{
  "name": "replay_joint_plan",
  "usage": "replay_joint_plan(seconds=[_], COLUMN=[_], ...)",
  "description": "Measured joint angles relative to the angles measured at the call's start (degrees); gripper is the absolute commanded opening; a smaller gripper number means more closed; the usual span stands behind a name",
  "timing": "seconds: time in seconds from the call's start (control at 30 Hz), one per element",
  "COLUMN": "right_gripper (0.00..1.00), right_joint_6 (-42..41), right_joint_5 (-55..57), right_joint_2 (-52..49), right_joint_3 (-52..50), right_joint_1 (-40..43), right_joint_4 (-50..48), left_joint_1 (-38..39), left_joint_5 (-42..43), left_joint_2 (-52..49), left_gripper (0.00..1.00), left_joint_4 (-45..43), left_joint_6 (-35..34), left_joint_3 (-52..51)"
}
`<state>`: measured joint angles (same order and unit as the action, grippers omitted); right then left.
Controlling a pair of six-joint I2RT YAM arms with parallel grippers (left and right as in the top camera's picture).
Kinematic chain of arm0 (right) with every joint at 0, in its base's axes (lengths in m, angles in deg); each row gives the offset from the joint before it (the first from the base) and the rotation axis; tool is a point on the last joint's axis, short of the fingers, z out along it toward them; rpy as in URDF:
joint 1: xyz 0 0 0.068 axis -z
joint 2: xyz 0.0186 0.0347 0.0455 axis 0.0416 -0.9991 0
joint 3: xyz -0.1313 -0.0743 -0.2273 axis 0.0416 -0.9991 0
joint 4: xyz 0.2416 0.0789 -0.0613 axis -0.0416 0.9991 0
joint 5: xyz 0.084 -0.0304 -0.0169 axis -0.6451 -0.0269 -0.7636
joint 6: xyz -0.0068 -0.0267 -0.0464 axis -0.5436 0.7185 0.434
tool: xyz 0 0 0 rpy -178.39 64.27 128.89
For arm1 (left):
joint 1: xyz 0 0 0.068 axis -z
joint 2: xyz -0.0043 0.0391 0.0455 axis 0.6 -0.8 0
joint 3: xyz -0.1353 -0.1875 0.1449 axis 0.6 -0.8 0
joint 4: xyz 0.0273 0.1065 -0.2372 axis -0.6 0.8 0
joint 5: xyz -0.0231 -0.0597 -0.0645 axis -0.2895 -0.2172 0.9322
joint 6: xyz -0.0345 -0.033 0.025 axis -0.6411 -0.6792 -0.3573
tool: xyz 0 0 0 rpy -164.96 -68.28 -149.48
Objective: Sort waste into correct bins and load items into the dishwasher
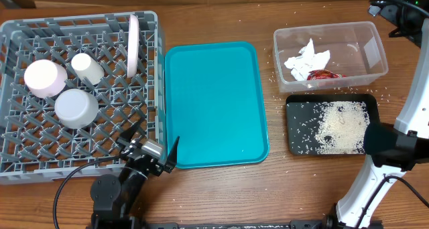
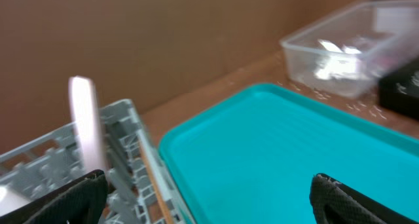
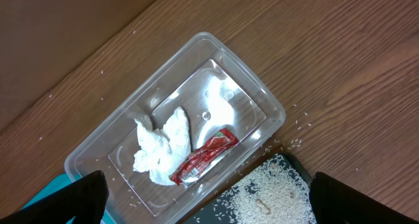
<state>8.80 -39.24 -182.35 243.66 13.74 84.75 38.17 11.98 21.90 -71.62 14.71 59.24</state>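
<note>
The grey dishwasher rack [image 1: 40, 145] at the left holds a white plate [image 1: 133, 45] standing on edge, a pale bowl [image 1: 45, 78], a small white cup [image 1: 87, 68] and a white bowl [image 1: 76, 107]. My left gripper [image 1: 153, 143] is open and empty at the rack's near right corner, beside the teal tray [image 1: 214, 105]; its dark fingers [image 2: 78, 198] straddle the rack edge and tray. The clear tub [image 1: 358, 48] holds the crumpled napkin [image 3: 160, 145] and red wrapper [image 3: 203, 158]. The black tray [image 1: 298, 112] carries rice grains [image 1: 342, 125]. My right gripper [image 3: 216, 194] hangs open high to the right of the clear tub.
Stray rice grains [image 1: 276, 75] lie on the wooden table around the tub and the black tray. The right arm's white links [image 1: 402, 135] stand at the right edge, next to the black tray. A brown wall backs the table.
</note>
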Motion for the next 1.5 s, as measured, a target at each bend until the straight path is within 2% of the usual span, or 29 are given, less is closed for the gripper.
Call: replay_joint_plan(seconds=[0.2,0.37,1.5], right_gripper=[1.0,1.0,1.0], right_joint_6=[0.0,0.0,0.0], right_joint_5=[0.0,0.0,0.0], right_joint_2=[0.0,0.0,0.0], right_joint_3=[0.0,0.0,0.0], right_joint_1=[0.0,0.0,0.0], right_joint_4=[0.0,0.0,0.0], left_joint_1=[-1.4,-1.4,-1.4], left_joint_5=[-4.0,-6.1,-6.8], left_joint_2=[3.2,8.7,10.4], left_gripper=[1.0,1.0,1.0], left_joint_4=[-5.2,-1.9,-0.1], left_joint_6=[-7.7,-11.2,-12.5], left_joint_3=[-5.3,-7.6,-7.9])
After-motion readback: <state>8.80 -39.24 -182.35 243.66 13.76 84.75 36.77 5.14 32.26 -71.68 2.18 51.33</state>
